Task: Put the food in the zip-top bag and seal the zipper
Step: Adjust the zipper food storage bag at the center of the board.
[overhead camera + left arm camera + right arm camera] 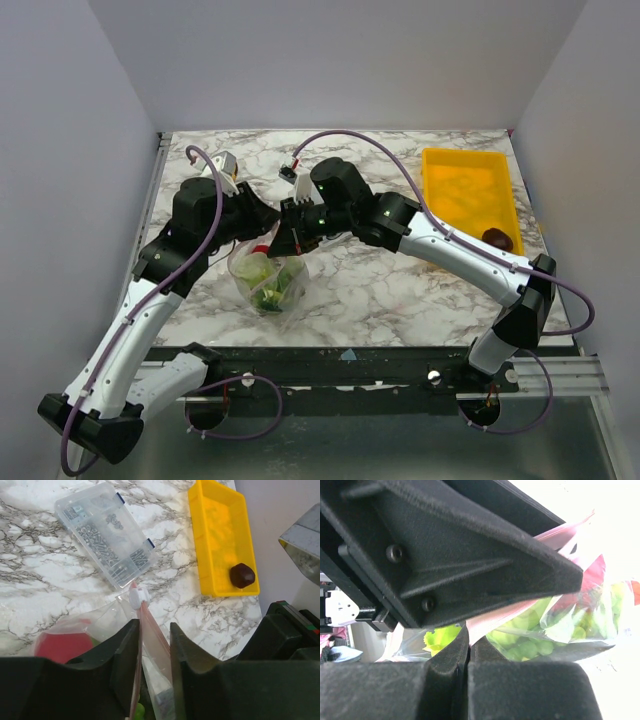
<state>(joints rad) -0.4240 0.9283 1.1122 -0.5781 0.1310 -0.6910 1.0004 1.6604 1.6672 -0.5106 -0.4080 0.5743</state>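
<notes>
The clear zip-top bag [268, 285] hangs upright between both grippers, with green food [268, 292] and a red fruit [62, 645] inside. My right gripper [470, 632] is shut on the pink zipper strip [500, 617]; green grapes [530, 640] and a leafy green piece [440, 637] show behind it. My left gripper [154, 626] is open, its fingers standing either side of the pink strip [150, 625], just behind the white slider [137, 596]. In the top view the left gripper [262, 228] and the right gripper [285, 238] meet above the bag. A dark maroon piece [497, 238] lies in the yellow tray.
The yellow tray [465, 185] sits at the right back; it also shows in the left wrist view [220, 535] with the maroon piece [242, 575] in its corner. A rigid clear plastic box [105, 530] of small parts lies on the marble table beyond the bag.
</notes>
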